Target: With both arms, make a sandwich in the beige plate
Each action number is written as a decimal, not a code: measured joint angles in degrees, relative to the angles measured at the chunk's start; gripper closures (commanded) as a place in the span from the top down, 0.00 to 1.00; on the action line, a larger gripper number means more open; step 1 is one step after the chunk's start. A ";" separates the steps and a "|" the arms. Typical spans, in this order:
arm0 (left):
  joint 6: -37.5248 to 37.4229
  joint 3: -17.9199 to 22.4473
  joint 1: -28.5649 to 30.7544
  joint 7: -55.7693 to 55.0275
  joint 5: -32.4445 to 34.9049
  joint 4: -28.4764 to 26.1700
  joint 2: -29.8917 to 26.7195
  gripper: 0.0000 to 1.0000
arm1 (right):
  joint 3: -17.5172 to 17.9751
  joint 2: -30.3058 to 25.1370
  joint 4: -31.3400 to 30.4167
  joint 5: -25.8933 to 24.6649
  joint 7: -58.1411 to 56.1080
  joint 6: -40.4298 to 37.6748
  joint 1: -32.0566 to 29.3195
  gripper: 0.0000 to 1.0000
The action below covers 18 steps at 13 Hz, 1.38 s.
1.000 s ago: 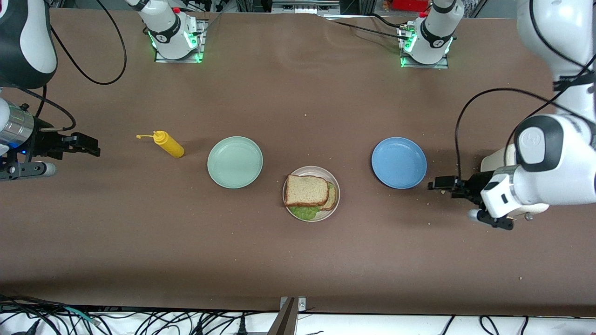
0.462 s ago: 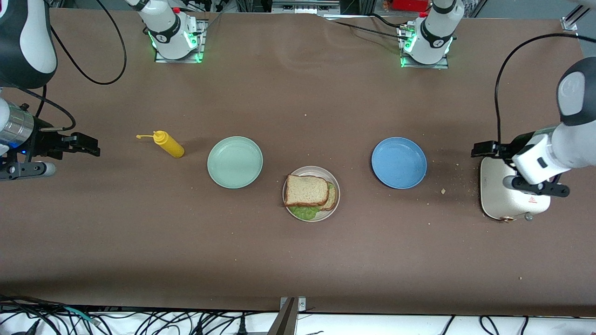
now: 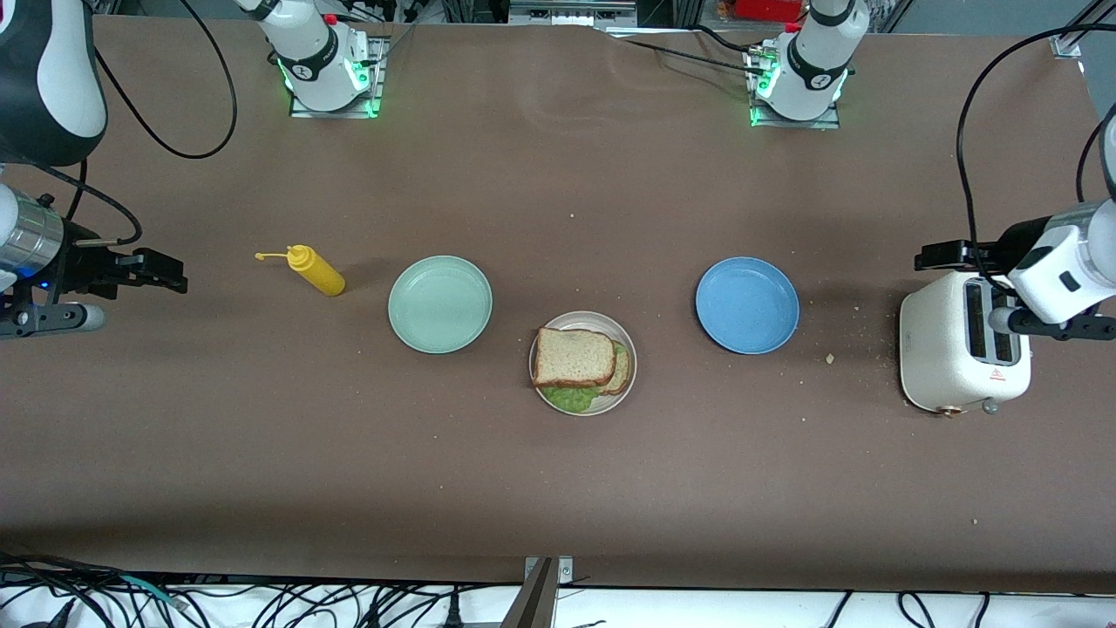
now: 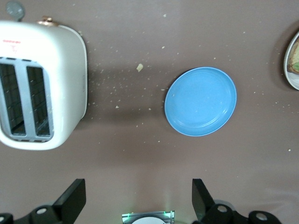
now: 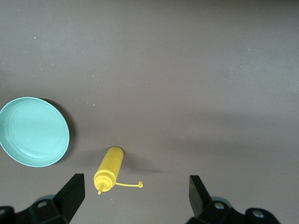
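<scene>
The sandwich sits on the beige plate (image 3: 629, 381) mid-table. Its top slice of tan bread (image 3: 573, 358) lies on ruffled green lettuce (image 3: 571, 399), and a second slice (image 3: 621, 372) peeks out underneath. An edge of that plate (image 4: 288, 74) shows in the left wrist view. My left gripper (image 3: 937, 256) (image 4: 138, 200) hangs open and empty over the table by the toaster, at the left arm's end. My right gripper (image 3: 164, 272) (image 5: 135, 196) waits open and empty over the right arm's end of the table, beside the yellow bottle.
A mint-green plate (image 3: 440, 304) (image 5: 33, 131) and a blue plate (image 3: 747, 305) (image 4: 201, 101) flank the beige one, both bare. A yellow squeeze bottle (image 3: 318, 271) (image 5: 109, 169) lies by the mint plate. A white toaster (image 3: 950, 353) (image 4: 65, 84) stands among crumbs.
The left arm has swung away from the blue plate toward its end of the table, uncovering the toaster. The right arm has not moved. Both grippers stay open.
</scene>
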 measured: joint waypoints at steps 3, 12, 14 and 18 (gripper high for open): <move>-0.41 1.29 0.14 0.00 0.00 0.00 -0.05 1.00 | 0.00 0.00 0.00 0.00 -0.01 0.00 0.00 0.99; -0.50 1.76 0.14 -0.28 0.41 0.01 -0.35 1.00 | -0.84 -0.03 0.00 -0.01 0.00 0.00 -0.07 0.99; -1.31 1.46 0.07 -0.28 3.03 0.15 -1.44 1.00 | -0.97 -0.05 0.00 -0.01 0.02 0.00 -0.12 0.99; -4.55 -0.55 -0.75 -2.18 3.83 2.07 -3.96 1.00 | -1.05 -0.20 0.00 -0.01 0.77 0.00 -0.13 0.99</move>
